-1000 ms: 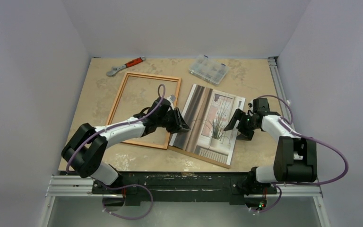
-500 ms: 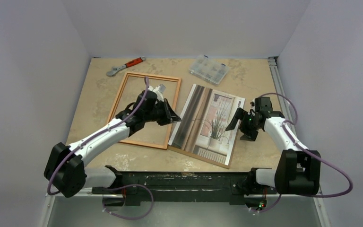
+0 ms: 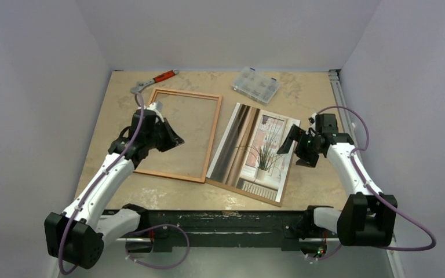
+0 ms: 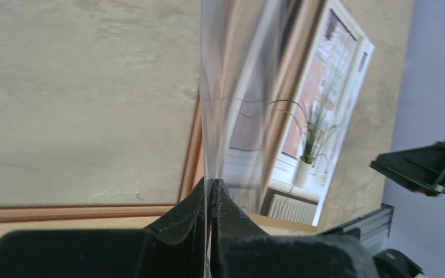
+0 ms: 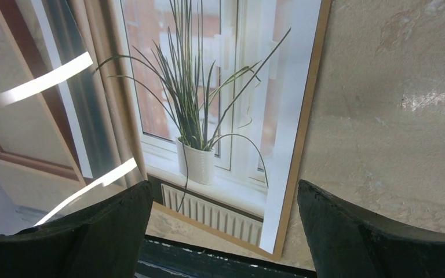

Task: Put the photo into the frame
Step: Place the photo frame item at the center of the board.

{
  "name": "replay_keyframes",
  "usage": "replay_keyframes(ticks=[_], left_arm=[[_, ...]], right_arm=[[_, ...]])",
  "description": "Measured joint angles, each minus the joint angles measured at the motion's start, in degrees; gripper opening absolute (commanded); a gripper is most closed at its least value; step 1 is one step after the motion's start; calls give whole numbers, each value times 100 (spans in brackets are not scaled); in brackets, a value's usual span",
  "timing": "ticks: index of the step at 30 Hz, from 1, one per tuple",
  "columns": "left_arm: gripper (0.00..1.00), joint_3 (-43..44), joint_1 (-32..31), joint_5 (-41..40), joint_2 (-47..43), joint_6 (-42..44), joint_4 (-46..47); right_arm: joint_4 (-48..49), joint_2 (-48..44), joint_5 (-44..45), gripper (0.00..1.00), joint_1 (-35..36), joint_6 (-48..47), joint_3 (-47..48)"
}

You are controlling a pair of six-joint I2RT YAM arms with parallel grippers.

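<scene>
Two grippers are flanking the photo [image 3: 261, 150] on the desk [image 3: 313, 98].
Your left gripper [image 4: 211, 184] is pinching a clear sheet [image 4: 232, 87] over the frame [image 3: 177, 91]; your spread right gripper [image 3: 294, 152] is hovering nearer, at the photo's long right edge.

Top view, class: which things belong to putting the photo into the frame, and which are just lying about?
Belong: photo, frame, brown backing board under the photo, clear sheet pinched in the left gripper.
Lying about: wrench, clear parts box.
</scene>
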Motion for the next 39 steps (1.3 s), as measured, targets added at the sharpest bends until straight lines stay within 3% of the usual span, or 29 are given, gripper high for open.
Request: replay_keyframes(ticks=[1,5,6,8,13,19,27,39], left_arm=[[9,-11,127,-76,-7,109,-157],[73,-68,507,-481,-7,546,-756],[85,-68,568,-601,-4,645,-933],[93,-35,632,-870,17,785,-1270],[94,203,658,-1504,74,1025,-1963],[90,114,658,-1305,-256,1027,-1932],[89,-907,658,-726,-446,802,-1375],[92,-1174,992,-713,-11,737,-1016]], right_arm=[[-2,0,-17,94,7,-2,0],[9,31,-151,98,57,-22,0],[11,44,-164,98,101,-28,0],[13,61,-168,99,210,-33,4],[92,70,-310,98,540,-4,107],[682,398,-728,96,1071,181,256],[1974,1915,-1377,88,1987,472,778],[2986,3888,-1670,83,2144,820,1690]])
